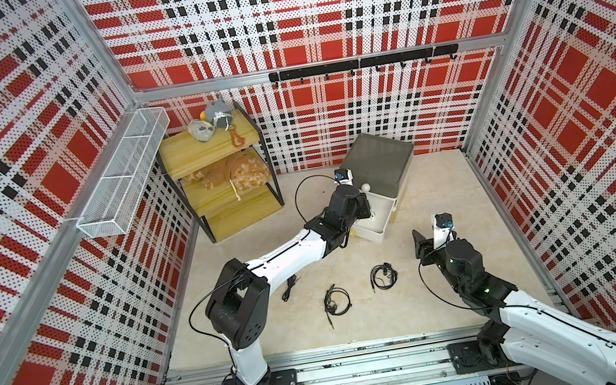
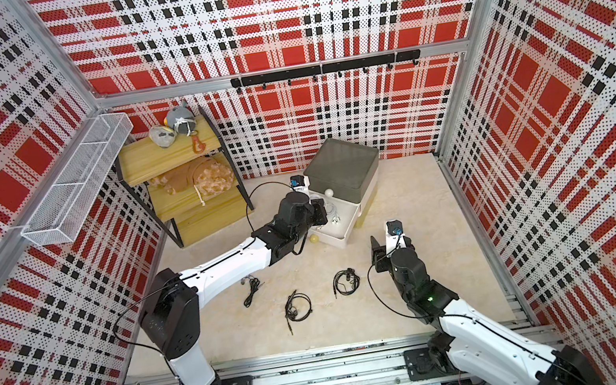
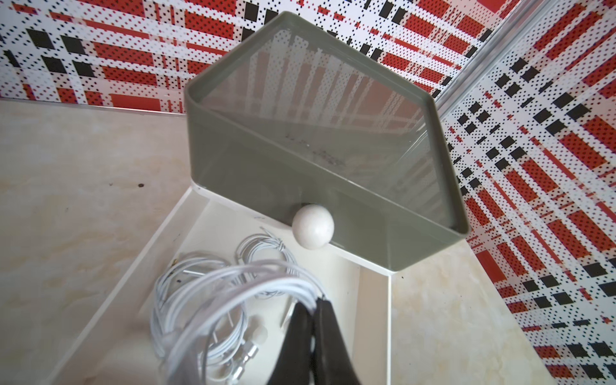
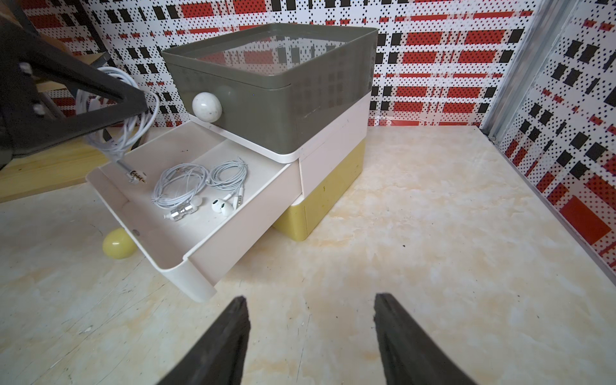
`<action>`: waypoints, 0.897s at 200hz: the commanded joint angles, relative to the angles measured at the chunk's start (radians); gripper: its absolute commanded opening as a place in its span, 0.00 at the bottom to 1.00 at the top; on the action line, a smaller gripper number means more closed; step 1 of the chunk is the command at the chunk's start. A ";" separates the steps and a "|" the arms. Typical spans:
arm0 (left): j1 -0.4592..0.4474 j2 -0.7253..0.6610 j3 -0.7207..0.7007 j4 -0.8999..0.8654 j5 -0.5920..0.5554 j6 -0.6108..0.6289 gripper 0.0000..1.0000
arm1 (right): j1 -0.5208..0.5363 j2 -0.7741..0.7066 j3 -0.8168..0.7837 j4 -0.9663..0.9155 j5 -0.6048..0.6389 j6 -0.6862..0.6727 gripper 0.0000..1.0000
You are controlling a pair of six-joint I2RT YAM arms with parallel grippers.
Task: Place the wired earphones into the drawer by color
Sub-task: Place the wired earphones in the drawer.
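Observation:
The drawer cabinet (image 1: 376, 162) (image 2: 342, 167) has a dark grey top unit (image 4: 266, 83), a white middle and a mustard bottom (image 4: 316, 186). Its white drawer (image 4: 233, 226) is pulled out. Two white wired earphones (image 4: 180, 186) (image 4: 230, 173) lie coiled inside. My left gripper (image 3: 315, 301) is shut on another white bundle (image 3: 233, 283) (image 4: 133, 133), which hangs over the drawer's front end. Three black earphones (image 1: 290, 287) (image 1: 337, 301) (image 1: 384, 275) lie on the table. My right gripper (image 4: 310, 300) hovers open and empty, in front of the cabinet.
A yellow wooden shelf rack (image 1: 220, 173) with plush toys stands at the back left. On the left wall hangs a white wire basket (image 1: 122, 176). A black hook rail (image 1: 361, 63) runs along the back wall. The open drawer's yellowish ball knob (image 4: 118, 244) sticks out near the tabletop.

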 commanded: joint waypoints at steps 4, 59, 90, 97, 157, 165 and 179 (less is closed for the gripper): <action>0.012 0.032 0.019 0.025 0.036 0.009 0.00 | -0.005 0.006 -0.008 0.006 0.010 0.002 0.66; 0.024 0.054 -0.015 0.047 0.090 -0.022 0.40 | -0.005 0.014 -0.005 0.006 0.005 0.002 0.66; 0.027 0.006 -0.073 0.079 0.085 -0.036 0.63 | -0.004 0.015 -0.003 0.004 -0.003 0.002 0.66; 0.029 -0.012 -0.095 0.092 0.085 -0.042 0.68 | -0.004 0.016 -0.002 0.005 -0.005 0.002 0.66; 0.033 -0.168 -0.324 0.222 0.075 -0.093 0.84 | -0.005 0.032 0.007 -0.004 0.000 0.003 0.67; 0.035 -0.184 -0.355 0.241 0.075 -0.098 0.84 | -0.005 0.031 0.009 -0.005 0.002 0.002 0.67; 0.040 -0.203 -0.409 0.270 0.077 -0.115 0.84 | -0.006 0.029 0.008 -0.007 0.008 0.003 0.67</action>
